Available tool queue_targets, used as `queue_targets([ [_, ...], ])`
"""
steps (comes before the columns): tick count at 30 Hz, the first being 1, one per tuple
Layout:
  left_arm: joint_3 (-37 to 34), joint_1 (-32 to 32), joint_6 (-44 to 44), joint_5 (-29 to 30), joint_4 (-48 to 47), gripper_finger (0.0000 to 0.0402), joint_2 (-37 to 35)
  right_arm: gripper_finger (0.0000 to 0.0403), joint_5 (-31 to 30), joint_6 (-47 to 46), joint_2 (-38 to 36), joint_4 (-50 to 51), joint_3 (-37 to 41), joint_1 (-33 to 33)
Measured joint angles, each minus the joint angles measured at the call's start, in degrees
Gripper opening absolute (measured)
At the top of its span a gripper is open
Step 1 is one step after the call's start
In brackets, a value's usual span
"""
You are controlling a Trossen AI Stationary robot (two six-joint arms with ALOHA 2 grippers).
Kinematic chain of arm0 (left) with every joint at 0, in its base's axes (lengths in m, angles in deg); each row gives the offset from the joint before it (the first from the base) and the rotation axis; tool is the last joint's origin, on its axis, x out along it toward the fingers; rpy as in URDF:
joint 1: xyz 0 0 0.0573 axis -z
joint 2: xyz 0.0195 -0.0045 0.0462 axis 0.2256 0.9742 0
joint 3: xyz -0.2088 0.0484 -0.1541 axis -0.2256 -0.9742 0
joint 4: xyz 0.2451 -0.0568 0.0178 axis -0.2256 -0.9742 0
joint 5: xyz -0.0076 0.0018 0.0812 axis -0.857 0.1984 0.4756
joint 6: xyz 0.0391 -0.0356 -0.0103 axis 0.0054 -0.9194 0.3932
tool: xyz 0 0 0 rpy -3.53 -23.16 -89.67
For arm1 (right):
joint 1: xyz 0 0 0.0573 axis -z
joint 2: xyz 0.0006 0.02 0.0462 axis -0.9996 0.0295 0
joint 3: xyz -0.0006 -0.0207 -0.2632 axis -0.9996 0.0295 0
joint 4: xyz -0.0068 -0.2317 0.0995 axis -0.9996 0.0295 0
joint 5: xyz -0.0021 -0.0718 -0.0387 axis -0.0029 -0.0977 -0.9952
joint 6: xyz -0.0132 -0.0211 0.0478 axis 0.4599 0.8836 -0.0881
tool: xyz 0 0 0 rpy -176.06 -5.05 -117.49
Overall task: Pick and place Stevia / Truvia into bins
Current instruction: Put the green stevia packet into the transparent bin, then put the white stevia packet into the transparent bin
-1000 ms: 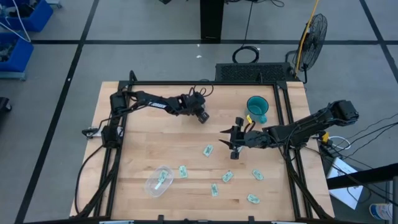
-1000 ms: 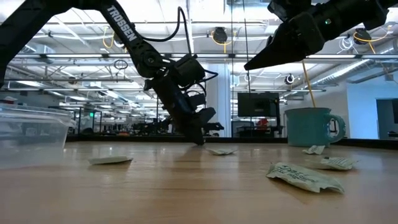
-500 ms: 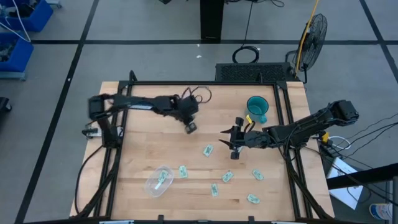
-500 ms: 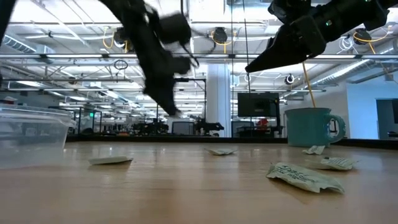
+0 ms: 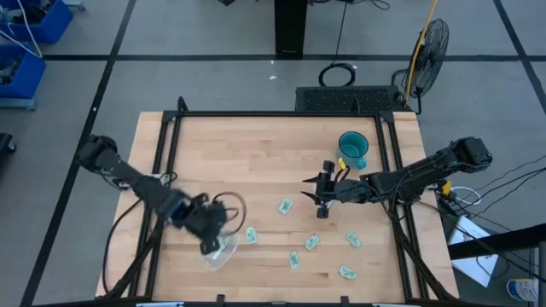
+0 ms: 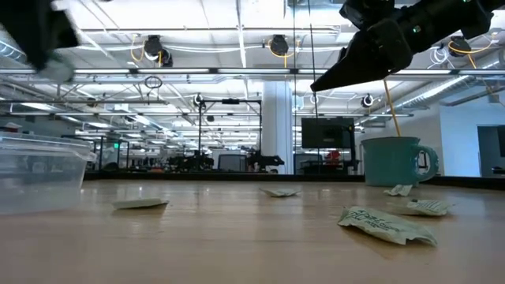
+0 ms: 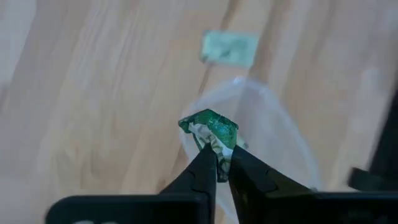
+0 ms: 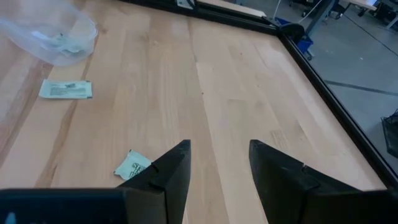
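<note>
- Left gripper [image 7: 217, 163] pinched on a crumpled green-and-white paper sachet [image 7: 211, 132], above the shallow clear plastic tub [image 5: 217, 247] at the table's front left.
- Tub already holds a sachet.
- Right gripper [image 8: 217, 165] open, over mid-table, near the teal mug [image 5: 352, 149].
- Loose green sachets [image 5: 312, 242] on the wooden table [image 5: 256, 153], right of the tub.

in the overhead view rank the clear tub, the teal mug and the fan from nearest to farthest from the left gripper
From the left gripper, shut on a green sachet:
1. Clear tub, directly beneath it, at the table's near left.
2. Teal mug, across the table at the far right.
3. Fan, on the floor past the table's far right corner.
</note>
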Motion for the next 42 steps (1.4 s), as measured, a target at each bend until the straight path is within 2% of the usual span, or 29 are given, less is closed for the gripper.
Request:
queue_targets([
  [3, -5.19, 3.74, -7.31, 1.36, 6.33, 0.0064, 1.03, 0.0155, 0.01, 0.00, 0.00, -1.26, 0.00, 0.00],
  [9, -13.71, 5.79, -5.49, -2.10, 24.07, 0.0071, 2.56, 0.0155, 0.01, 2.23, 0.00, -3.88, 0.00, 0.01],
  [17, -14.42, 5.11, 3.22, 1.54, 20.57, 0.0073, 2.07, 0.0155, 0.07, 3.00, 0.00, -5.00, 0.00, 0.09],
  [23, -11.91, 2.79, 14.04, 8.27, 21.00, 0.0074, 2.03, 0.0155, 7.72, 2.63, 0.00, -5.17, 0.00, 0.12],
  [27, -10.86, 0.06, 21.82, 13.76, 21.76, 0.0074, 2.03, 0.0155, 9.30, -1.32, 0.00, -4.35, 0.00, 0.13],
  [30, -10.80, -2.73, 26.14, 13.80, 22.65, 0.0074, 2.03, 0.0155, 9.33, -6.56, -0.02, 0.45, -0.02, 0.13],
  [36, -10.80, -8.50, 32.92, 13.57, 22.76, 0.0078, 2.03, 0.0155, 6.75, -17.55, 0.00, 17.43, -0.02, -0.04],
  [38, -10.80, -10.54, 34.54, 13.45, 22.81, 0.0088, 2.06, 0.0155, 5.77, -21.36, 0.00, 21.86, -0.02, -0.64],
  [42, -10.78, -14.49, 38.15, 13.07, 24.17, 0.0127, 3.33, 0.0155, 6.07, -22.56, 0.00, 25.70, -0.02, -1.96],
])
